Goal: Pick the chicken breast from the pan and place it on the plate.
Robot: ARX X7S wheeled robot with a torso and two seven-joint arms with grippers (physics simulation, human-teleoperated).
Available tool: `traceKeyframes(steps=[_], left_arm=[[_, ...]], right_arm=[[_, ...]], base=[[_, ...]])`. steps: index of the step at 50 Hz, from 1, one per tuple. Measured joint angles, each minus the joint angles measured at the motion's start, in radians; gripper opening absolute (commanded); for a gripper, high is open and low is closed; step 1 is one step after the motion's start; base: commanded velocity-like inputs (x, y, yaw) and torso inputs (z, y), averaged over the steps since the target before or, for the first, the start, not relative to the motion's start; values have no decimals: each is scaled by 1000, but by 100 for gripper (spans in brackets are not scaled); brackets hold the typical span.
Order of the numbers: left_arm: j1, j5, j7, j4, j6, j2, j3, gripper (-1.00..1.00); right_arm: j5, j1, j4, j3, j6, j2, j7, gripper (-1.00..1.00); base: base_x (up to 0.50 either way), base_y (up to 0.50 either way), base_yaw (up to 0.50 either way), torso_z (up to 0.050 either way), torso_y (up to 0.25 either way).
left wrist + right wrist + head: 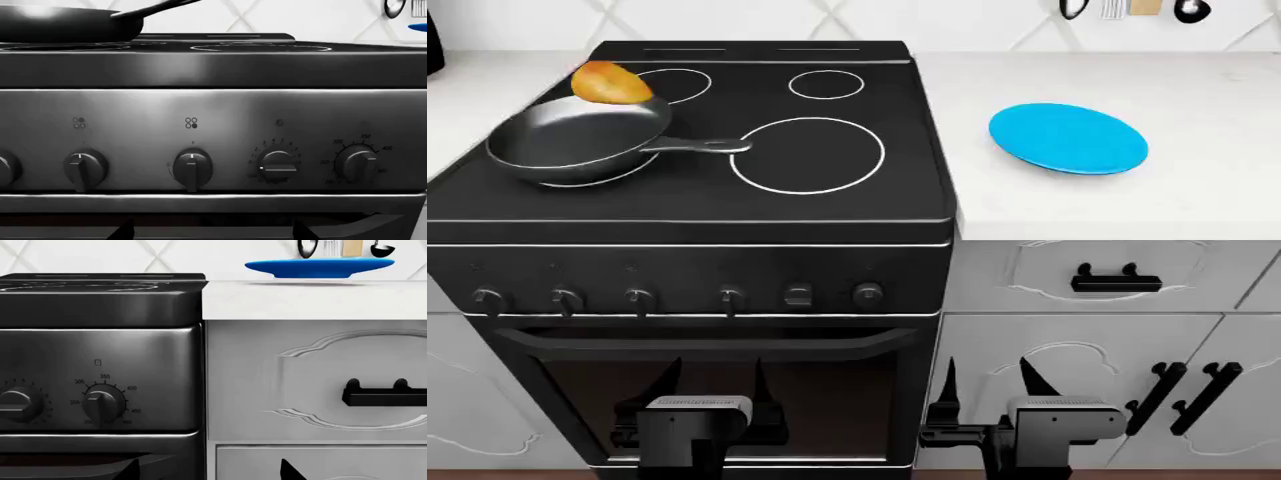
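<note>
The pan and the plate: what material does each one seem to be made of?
The pan looks like dark metal, perhaps with a non-stick coating: its grey-black surface is glossy and catches light at the rim. The plate looks like glazed ceramic or smooth plastic: plain bright blue with a soft sheen. Since this is a render, neither can be told for certain.

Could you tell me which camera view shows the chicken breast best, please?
The head view: the chicken breast sits in plain sight at the pan's far rim. The left wrist view shows only the pan's side; the right wrist view shows neither.
</note>
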Motion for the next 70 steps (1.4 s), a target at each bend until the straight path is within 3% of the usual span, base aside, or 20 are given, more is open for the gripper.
traceKeyframes(steps=[17, 62, 70], left_arm=[[4, -38, -30, 8, -4, -35, 46, 100], [-4, -116, -90, -1, 8, -97, 118, 100], [-6, -124, -100, -5, 12, -106, 126, 100]], right_arm=[[33, 1, -2, -40, -1, 35, 42, 100], [95, 9, 1, -124, -5, 101, 96, 100], [104, 12, 7, -134, -4, 106, 103, 100]], base=[[0, 0, 0, 0, 0], [0, 497, 0, 0, 0], [0, 52, 0, 0, 0]])
